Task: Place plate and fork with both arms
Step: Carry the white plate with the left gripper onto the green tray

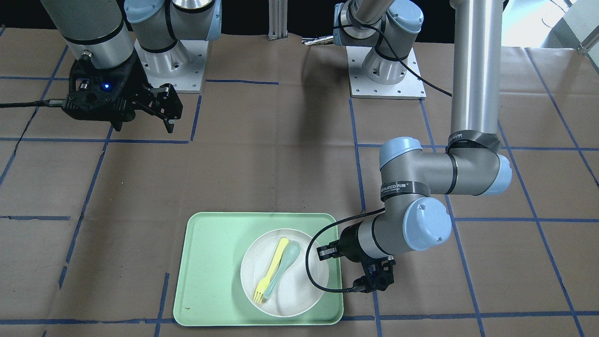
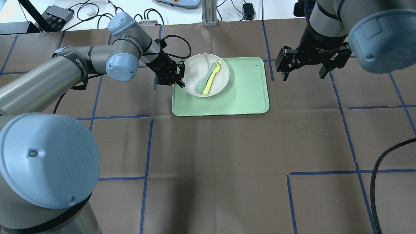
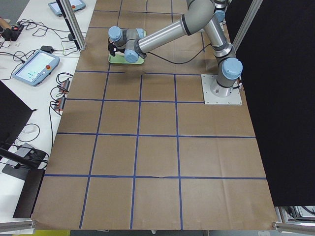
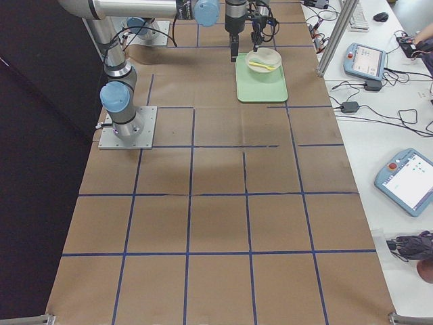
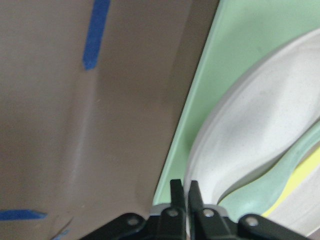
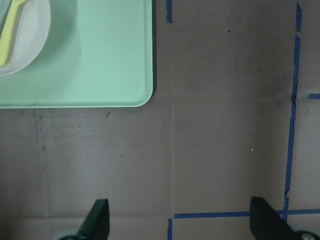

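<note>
The off-white plate [image 1: 292,290] is held just above the mint-green tray [image 1: 210,271] near its corner. The pale-yellow fork [image 1: 271,269] lies in the plate beside a grey-green spoon [image 1: 283,269]. My left gripper [image 2: 180,83] is at the plate's [image 2: 198,65] left rim. In the left wrist view it [image 5: 185,192] is shut on the rim of the plate [image 5: 260,115], which looks tilted up a little on that side. My right gripper [image 2: 302,76] hangs open and empty above bare paper right of the tray [image 2: 227,100]. It also shows in the right wrist view [image 6: 181,225].
Brown paper with blue tape lines covers the table. The two arm bases [image 1: 386,70] stand at the robot's side. Tablets and cables [image 4: 365,57] lie on the white bench beyond the table's far edge.
</note>
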Controlling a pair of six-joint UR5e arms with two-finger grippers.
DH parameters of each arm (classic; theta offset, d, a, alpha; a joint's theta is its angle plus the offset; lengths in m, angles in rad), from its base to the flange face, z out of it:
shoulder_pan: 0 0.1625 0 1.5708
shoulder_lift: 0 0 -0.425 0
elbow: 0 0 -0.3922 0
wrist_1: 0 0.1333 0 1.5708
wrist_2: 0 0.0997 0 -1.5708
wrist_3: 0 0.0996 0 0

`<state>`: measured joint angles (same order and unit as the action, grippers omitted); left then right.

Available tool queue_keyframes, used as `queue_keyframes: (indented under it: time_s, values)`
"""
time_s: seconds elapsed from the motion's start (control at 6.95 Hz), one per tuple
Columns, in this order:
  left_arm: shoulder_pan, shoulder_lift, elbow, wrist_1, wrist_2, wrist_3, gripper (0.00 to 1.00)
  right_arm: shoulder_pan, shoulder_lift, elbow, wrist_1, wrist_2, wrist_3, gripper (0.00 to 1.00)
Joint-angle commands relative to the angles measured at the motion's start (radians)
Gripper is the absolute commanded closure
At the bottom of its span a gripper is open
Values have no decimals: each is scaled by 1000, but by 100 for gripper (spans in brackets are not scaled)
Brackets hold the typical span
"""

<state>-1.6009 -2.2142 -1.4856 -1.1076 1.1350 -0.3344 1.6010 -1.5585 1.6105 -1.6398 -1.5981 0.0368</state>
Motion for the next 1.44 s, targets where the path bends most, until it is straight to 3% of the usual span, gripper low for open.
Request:
queue_keyframes:
  time_s: [0.0, 0.43, 0.72, 0.86, 1.01, 1.3]
  values:
    - [-28, -21, 2, 2, 0, -48, 100, 4, 0, -1, -2, 3, 3, 0]
    - [-48, -27, 5, 14, 2, -106, 100, 5, 0, -1, -2, 3, 3, 0]
    - [-48, -27, 5, 14, 2, -107, 94, 5, 0, -1, -2, 4, 3, 0]
    - [-45, -25, 8, 14, 2, -104, 52, 5, 0, -1, -2, 3, 3, 0]
    - [-44, -19, 7, 14, -1, -110, 1, 5, 0, -1, 0, 3, 2, 0]
    - [-37, 29, -25, 5, 0, -107, 0, 4, 0, -1, 0, 3, 2, 0]
